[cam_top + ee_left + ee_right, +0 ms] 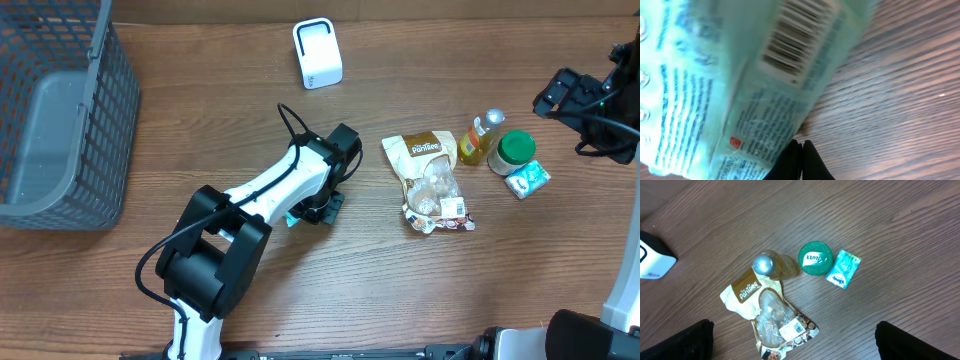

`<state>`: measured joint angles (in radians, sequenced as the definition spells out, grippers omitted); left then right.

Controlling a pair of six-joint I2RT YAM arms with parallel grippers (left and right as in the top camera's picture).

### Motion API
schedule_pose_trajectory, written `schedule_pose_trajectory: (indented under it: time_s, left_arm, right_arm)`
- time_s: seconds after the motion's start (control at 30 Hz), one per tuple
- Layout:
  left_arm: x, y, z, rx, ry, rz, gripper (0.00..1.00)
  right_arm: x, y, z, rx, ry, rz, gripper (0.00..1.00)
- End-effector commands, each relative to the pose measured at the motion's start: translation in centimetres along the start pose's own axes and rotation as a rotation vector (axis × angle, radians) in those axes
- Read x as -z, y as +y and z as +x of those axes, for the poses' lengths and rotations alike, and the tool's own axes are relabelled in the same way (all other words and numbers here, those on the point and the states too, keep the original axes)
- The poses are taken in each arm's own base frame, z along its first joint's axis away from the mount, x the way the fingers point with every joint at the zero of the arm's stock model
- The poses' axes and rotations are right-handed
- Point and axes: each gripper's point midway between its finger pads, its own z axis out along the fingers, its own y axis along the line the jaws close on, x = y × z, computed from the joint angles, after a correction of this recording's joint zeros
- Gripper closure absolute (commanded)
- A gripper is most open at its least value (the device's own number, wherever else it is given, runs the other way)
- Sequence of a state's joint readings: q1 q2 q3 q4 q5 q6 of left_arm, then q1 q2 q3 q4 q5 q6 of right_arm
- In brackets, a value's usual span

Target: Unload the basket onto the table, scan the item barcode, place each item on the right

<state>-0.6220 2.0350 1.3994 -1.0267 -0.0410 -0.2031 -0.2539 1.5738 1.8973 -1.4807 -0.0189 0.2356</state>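
your left gripper (801,159) was clamped shut on the edge of the pale green packet (735,105), near the middle of the table (450,290). the packet's long axis ran diagonally, lower left to upper right in the wrist view. its barcode (795,37) sat at the upper end facing the camera, with blue print below. your right gripper (550,98) stood wide open, well apart.

Even, bright light from above lays soft, short shadows on the table (500,290). The left wrist view is badly blurred: the teal packet (715,100) sits too close to focus (its barcode (795,45) smears). The right wrist view is sharp, with a pale sheen on the bottle cap (762,263).
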Motion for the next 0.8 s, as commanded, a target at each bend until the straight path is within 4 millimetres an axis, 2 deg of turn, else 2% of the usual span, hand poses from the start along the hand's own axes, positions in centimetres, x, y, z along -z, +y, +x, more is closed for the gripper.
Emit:
schedule_pose_trajectory:
  time_s: [0.0,0.37,0.73,0.77]
  left_arm:
    - [-0.3,1.4,0.1,0.023,0.01,-0.038,0.96]
    - [1.4,4.6,-2.0,0.156,-0.026,0.018,0.96]
    - [6.0,8.1,-4.5,0.253,-0.09,0.106,0.96]
    - [6.1,8.4,-4.6,0.273,-0.094,0.124,0.89]
  right_arm:
    - [0.9,0.1,-0.5,-0.003,-0.036,-0.005,0.0]
    - [0.9,0.1,-0.5,-0.004,-0.036,-0.005,0.0]
    - [0.9,0.1,-0.5,-0.003,-0.036,-0.005,0.0]
    - [0.9,0.1,-0.5,-0.003,-0.036,-0.005,0.0]
